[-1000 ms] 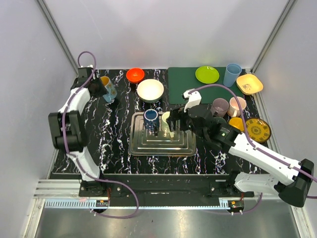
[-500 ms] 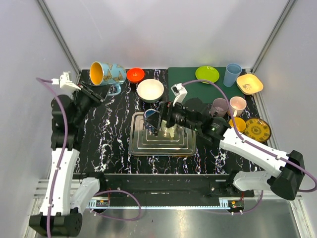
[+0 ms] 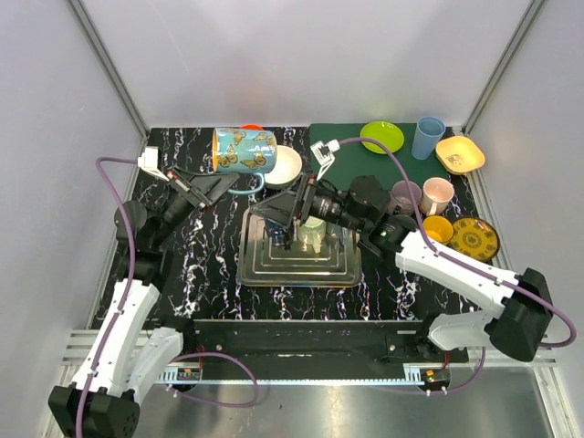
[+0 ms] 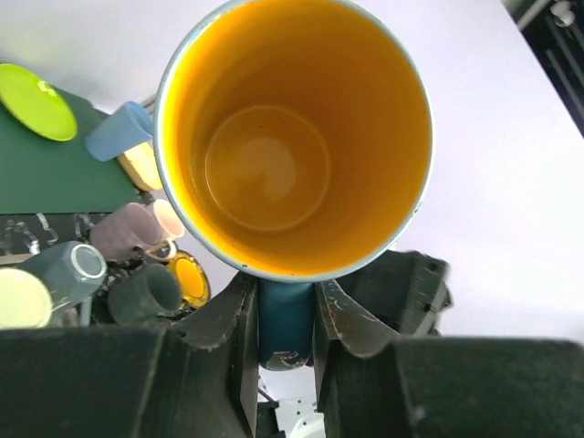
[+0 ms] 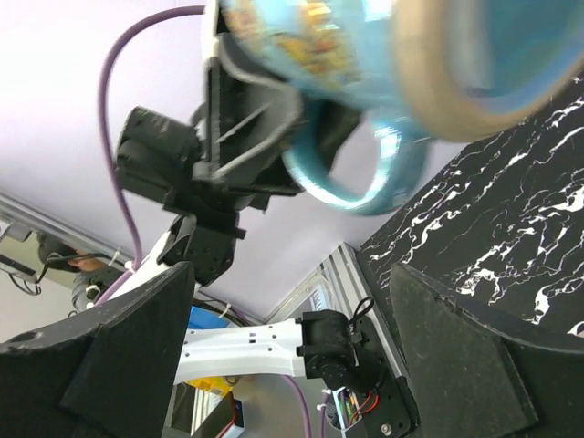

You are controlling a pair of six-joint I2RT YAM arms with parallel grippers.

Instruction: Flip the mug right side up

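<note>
Top cam: fixed, high behind near edge of black white-veined marble worktop [image 3: 203, 255], looks down-forward, far, whole worktop in frame.
Left wrist cam: just behind left hand [image 4: 286, 312], close-up straight into orange mouth of blue butterfly-print mug [image 4: 292, 137]. Lime-green round plate [image 4: 35, 100] in background.
Right wrist cam: high over worktop [image 5: 511, 228], tilted up between own dark fingers [image 5: 128, 356], faces left arm [image 5: 182, 155]. Mug [image 5: 365, 55] near, blurred.
Shared: mug [image 3: 244, 150] in all three views; plate [image 3: 381, 137] in top and left wrist.
</note>
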